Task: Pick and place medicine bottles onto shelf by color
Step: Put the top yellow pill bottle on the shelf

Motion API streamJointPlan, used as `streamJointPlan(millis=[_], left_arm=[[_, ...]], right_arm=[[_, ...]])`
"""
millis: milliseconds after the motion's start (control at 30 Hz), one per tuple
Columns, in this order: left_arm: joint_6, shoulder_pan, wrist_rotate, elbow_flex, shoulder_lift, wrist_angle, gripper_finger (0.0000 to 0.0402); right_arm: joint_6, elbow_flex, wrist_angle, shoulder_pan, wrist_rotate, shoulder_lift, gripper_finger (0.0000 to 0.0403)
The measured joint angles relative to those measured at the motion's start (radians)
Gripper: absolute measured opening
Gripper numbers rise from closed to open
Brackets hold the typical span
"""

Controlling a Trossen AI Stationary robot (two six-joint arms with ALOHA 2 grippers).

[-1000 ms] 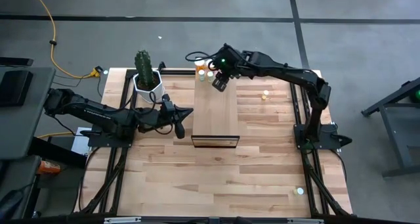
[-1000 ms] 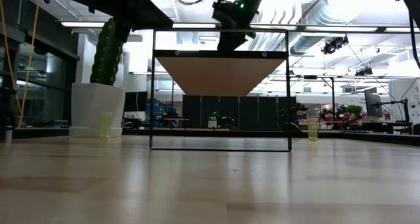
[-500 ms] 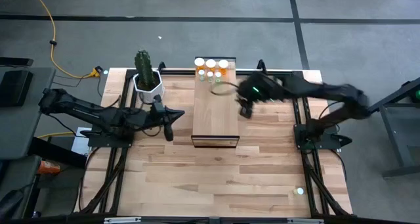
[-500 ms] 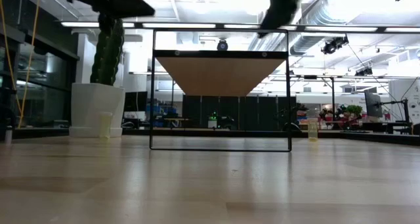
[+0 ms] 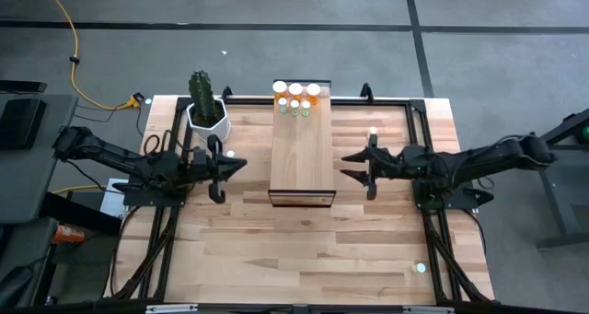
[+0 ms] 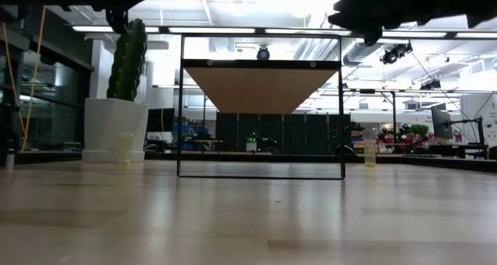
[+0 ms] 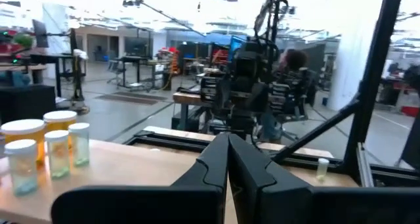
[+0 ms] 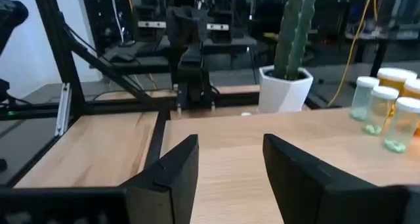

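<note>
The shelf (image 5: pixel 302 157) stands mid-table, a light-wood top on a dark frame (image 6: pixel 261 106). Several medicine bottles (image 5: pixel 296 97) with white caps, orange and pale green, stand in a cluster on its far end; they also show in the wrist views (image 7: pixel 41 148) (image 8: pixel 387 112). One pale bottle (image 5: pixel 373 132) stands on the table right of the shelf, and another (image 6: pixel 125 148) stands near the cactus pot. My left gripper (image 5: pixel 241 165) hovers shut, left of the shelf. My right gripper (image 5: pixel 346 166) hovers open, right of the shelf. Both point level at it, with nothing held.
A cactus in a white pot (image 5: pixel 206 111) stands at the far left of the table, close to my left arm. Dark frame rails (image 5: pixel 416 139) run along the table's sides. Bare tabletop (image 5: pixel 304 250) lies on the near side of the shelf.
My right gripper has swung away from the bottles on the shelf's far end, toward the table's right and near edges, tipping from pointing down to level; its opening looks the same. My left gripper has drawn back toward the table's left edge, still shut.
</note>
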Motion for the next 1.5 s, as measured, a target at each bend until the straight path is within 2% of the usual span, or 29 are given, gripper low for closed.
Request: streamJointPlan(millis=[100,300,733,800,1033,1233,1367,1500], left_arm=[[-0.001,0.0,-0.01,0.0,0.0,0.0,0.0],[-0.001,0.0,-0.011,0.0,0.001,0.0,0.0],[-0.001,0.0,-0.01,0.0,0.002,0.0,0.0],[-0.001,0.0,-0.01,0.0,0.002,0.0,0.0],[-0.009,0.0,-0.01,0.0,0.002,-0.001,0.0001],[-0.01,0.0,-0.01,0.0,0.002,-0.002,0.0001],[-0.01,0.0,-0.01,0.0,0.002,-0.009,0.0001],[-0.029,0.0,-0.01,0.0,0.002,-0.02,0.0001]], right_arm=[[-0.017,-0.036,0.057,0.003,0.001,0.0,0.0163],[-0.012,-0.042,0.038,0.0,0.043,0.002,0.0163],[0.002,-0.042,0.043,0.0,0.045,0.002,0.0163],[0.015,-0.042,0.043,0.001,0.089,0.002,0.0163],[0.112,0.009,-0.057,0.0,0.375,0.002,0.0163],[0.216,0.077,-0.278,-0.052,0.702,0.002,0.0163],[0.31,0.087,-0.444,-0.157,0.712,0.003,0.0163],[0.407,0.087,-0.593,-0.287,0.645,0.003,0.0168]])
